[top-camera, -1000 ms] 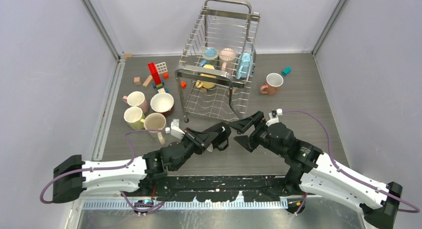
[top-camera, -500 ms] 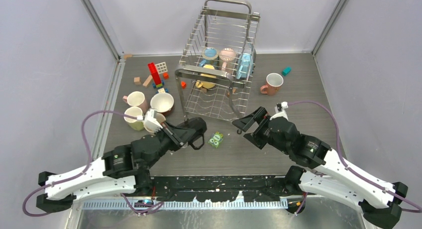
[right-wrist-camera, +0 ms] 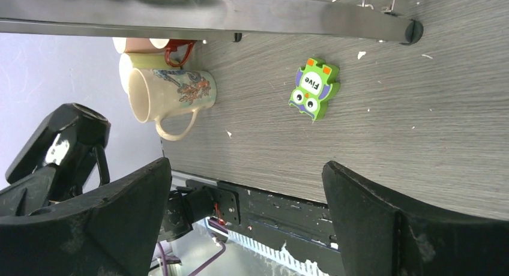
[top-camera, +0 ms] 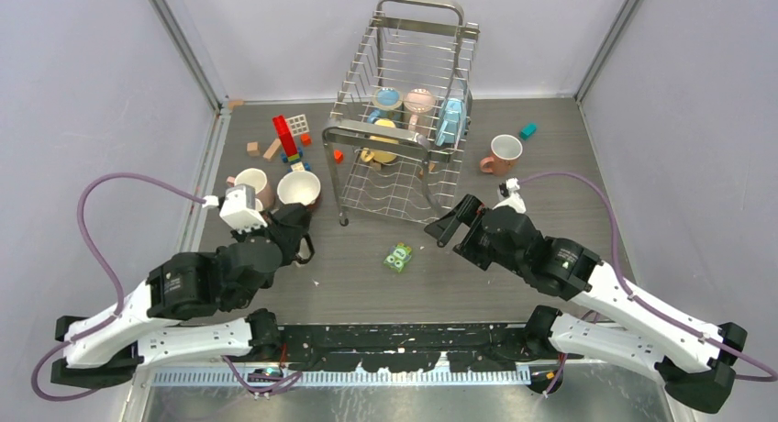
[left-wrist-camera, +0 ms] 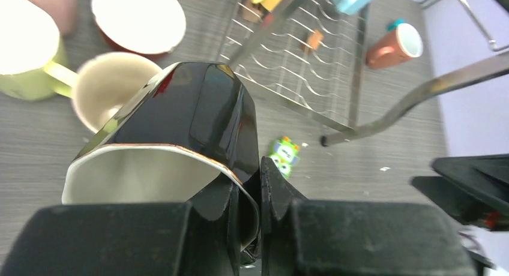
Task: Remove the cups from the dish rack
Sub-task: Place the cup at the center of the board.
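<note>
I saw my left end effector [left-wrist-camera: 259, 189] clamped on the rim of a black cup [left-wrist-camera: 198, 108], beside other cups [top-camera: 298, 189] standing left of the dish rack [top-camera: 367, 131]. My right end effector [right-wrist-camera: 243, 180] hung spread apart over the worktop [right-wrist-camera: 420, 126].

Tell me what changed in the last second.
The left gripper, shut on the black mug at its rim, swung from in front of the dish rack leftward to the standing mugs. The right gripper, empty, widened its jaws and barely shifted. The left gripper's swing uncovered the green owl piece. The racked mugs, the salmon mug and the blocks stayed put.
</note>
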You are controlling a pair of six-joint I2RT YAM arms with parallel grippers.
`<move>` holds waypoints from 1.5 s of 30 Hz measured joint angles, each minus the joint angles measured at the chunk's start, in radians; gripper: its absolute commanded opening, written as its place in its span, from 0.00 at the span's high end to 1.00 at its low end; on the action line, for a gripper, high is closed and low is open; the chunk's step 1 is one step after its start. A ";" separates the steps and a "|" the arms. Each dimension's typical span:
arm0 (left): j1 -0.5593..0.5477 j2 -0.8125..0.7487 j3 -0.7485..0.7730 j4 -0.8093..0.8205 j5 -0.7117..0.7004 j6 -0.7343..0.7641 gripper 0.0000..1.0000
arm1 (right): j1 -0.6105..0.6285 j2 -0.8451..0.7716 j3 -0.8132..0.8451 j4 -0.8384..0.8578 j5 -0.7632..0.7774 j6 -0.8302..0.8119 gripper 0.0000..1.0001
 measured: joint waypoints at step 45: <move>1.341 0.380 0.076 -0.121 0.552 0.396 1.00 | -0.002 0.087 0.158 -0.190 -0.074 -0.427 0.00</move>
